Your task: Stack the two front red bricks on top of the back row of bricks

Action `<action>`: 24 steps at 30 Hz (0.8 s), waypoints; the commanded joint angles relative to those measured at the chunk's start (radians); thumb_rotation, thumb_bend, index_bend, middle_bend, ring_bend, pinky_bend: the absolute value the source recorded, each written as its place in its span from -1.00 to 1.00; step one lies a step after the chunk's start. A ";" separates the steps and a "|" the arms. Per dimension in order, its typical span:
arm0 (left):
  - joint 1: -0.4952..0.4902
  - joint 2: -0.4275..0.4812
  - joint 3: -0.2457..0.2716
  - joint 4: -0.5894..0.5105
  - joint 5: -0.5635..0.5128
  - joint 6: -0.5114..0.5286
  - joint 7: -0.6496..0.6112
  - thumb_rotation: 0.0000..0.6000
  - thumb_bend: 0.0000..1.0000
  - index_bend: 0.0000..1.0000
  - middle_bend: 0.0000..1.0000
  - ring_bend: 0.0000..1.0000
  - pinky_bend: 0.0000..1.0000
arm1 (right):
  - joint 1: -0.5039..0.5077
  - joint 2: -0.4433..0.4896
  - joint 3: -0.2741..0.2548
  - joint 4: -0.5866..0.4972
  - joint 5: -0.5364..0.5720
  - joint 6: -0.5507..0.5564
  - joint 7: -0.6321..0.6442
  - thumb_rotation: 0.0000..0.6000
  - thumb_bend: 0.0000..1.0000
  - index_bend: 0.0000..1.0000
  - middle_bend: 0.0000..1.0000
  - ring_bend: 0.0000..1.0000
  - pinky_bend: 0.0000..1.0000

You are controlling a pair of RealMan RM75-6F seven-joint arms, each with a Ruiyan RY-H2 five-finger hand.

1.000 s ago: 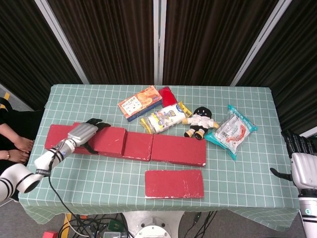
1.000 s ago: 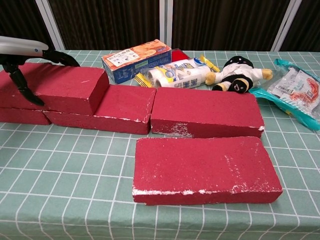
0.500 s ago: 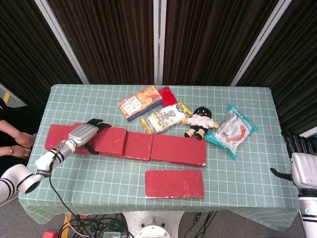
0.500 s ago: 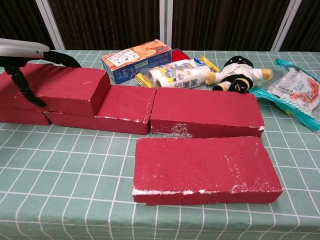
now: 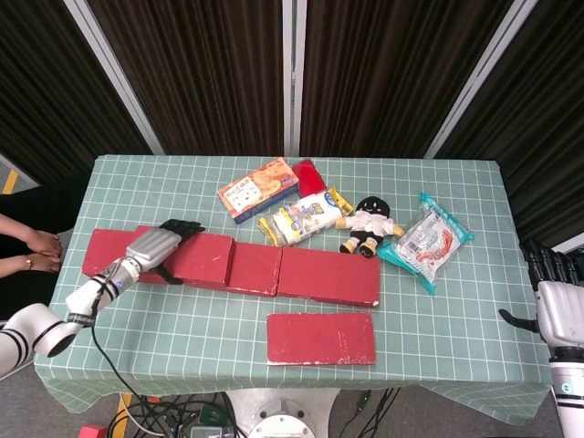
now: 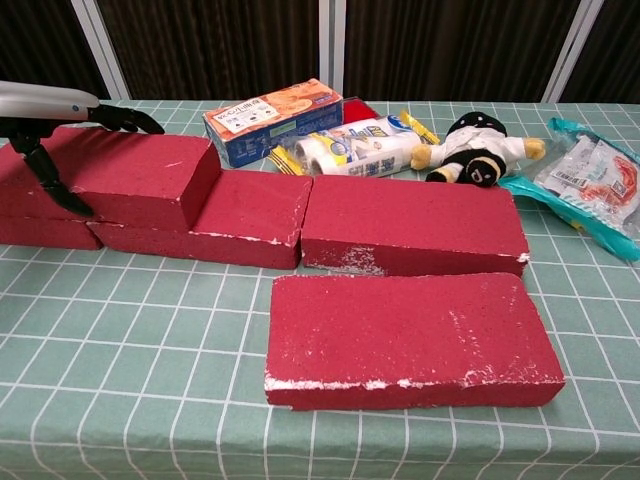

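Orange cracker box (image 5: 258,188), wrapped snack pack (image 5: 301,218), plush doll (image 5: 368,225) (lying flat), sealed food bag (image 5: 427,238), green-checked tabletop (image 5: 182,328).

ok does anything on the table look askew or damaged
The stacked brick under the left hand sits staggered over the back row but lines up with it. The brick edges look chipped and whitish, clearest on the front brick. The plush doll lies on its back.
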 commanded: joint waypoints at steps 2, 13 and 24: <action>0.006 -0.001 -0.002 -0.007 -0.005 0.010 0.010 1.00 -0.90 -0.93 -1.00 -1.00 -1.00 | 0.000 -0.001 0.000 0.002 0.002 -0.001 0.001 1.00 -1.00 -1.00 -1.00 -1.00 -1.00; 0.025 0.012 -0.010 -0.034 -0.013 0.049 0.046 1.00 -0.93 -0.95 -1.00 -1.00 -1.00 | 0.000 0.002 0.001 0.001 -0.004 0.002 0.005 1.00 -1.00 -1.00 -1.00 -1.00 -1.00; 0.070 0.101 0.002 -0.159 -0.018 0.105 0.112 1.00 -0.93 -0.96 -1.00 -1.00 -1.00 | -0.002 0.025 -0.021 -0.027 -0.061 0.003 0.026 1.00 -1.00 -1.00 -1.00 -1.00 -1.00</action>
